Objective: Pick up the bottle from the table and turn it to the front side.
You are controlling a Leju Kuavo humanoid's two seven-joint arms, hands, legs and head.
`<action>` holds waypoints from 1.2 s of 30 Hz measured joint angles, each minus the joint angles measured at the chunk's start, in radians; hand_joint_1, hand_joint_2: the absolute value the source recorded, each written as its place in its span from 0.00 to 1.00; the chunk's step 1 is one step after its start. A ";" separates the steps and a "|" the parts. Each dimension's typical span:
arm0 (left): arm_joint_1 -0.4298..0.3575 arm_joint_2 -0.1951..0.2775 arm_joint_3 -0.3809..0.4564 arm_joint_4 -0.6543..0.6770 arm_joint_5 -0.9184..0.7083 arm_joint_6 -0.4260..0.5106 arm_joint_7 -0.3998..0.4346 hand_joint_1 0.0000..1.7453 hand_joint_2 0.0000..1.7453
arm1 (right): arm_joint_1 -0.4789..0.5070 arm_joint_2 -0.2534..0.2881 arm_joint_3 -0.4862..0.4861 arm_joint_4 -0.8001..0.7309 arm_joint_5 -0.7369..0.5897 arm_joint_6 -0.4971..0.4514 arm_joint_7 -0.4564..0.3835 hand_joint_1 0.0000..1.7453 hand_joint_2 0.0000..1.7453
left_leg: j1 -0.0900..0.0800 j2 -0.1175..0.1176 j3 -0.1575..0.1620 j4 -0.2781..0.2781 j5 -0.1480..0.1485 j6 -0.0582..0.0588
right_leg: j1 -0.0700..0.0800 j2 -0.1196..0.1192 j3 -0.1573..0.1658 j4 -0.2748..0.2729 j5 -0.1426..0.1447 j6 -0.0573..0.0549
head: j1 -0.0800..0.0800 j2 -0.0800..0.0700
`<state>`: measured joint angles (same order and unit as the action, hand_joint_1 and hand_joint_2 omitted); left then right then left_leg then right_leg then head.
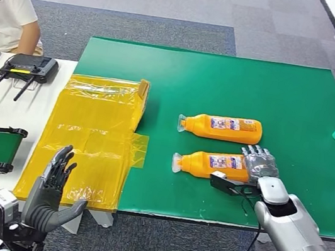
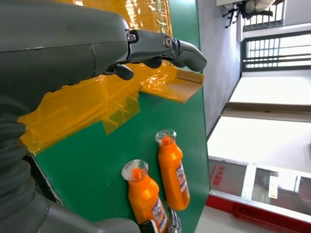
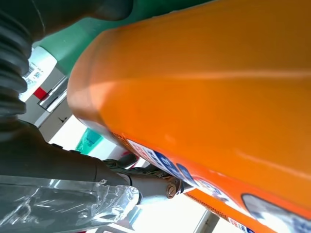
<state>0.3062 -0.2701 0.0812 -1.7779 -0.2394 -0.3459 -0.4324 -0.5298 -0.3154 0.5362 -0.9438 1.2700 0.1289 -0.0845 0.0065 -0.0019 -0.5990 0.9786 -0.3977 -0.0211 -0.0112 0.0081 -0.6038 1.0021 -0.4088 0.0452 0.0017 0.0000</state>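
**Right hand at the near bottle's base; grip unconfirmed**

Two orange bottles lie on their sides on the green mat [image 1: 240, 80], caps toward the yellow sheet [image 1: 92, 133]. The near bottle [image 1: 212, 164] is the one engaged: the right hand [image 1: 259, 164] sits over its base end, fingers draped on top. Whether the fingers are clamped on it or merely resting, I cannot tell. The far bottle [image 1: 222, 127] lies just beyond, parallel and apart. The left hand [image 1: 53, 184] hovers by the table's near edge, fingers apart, holding nothing.

Risks, in my judgement:
- The hold is at the base end, so the capped end may droop or swing on lifting.
- The body looks smooth and rounded; it could slip or roll out during the turn.
- The far bottle is near enough to be knocked by the fingers.

View differences: the right wrist view shows the near bottle's orange wall and label strip hard against the hand, with a thumb [image 3: 146, 182] underneath, contact the head view only suggests. The left wrist view shows both clear caps plainly.
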 joint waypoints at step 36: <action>0.007 0.017 -0.045 -0.005 0.000 0.020 -0.003 0.00 1.00 | 0.306 0.078 -0.145 -0.345 -0.627 0.006 -0.158 1.00 1.00 | 0.001 0.000 0.000 0.000 -0.002 -0.002 | 0.001 0.000 -0.001 0.000 -0.002 -0.002 | 0.000 0.000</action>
<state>0.3136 -0.2527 0.0360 -1.7828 -0.2392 -0.3263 -0.4356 -0.2233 -0.2379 0.3912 -1.2889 0.6431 0.1346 -0.2421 0.0072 -0.0018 -0.5993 0.9783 -0.3994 -0.0226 -0.0101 0.0082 -0.6047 1.0022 -0.4109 0.0436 0.0016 0.0000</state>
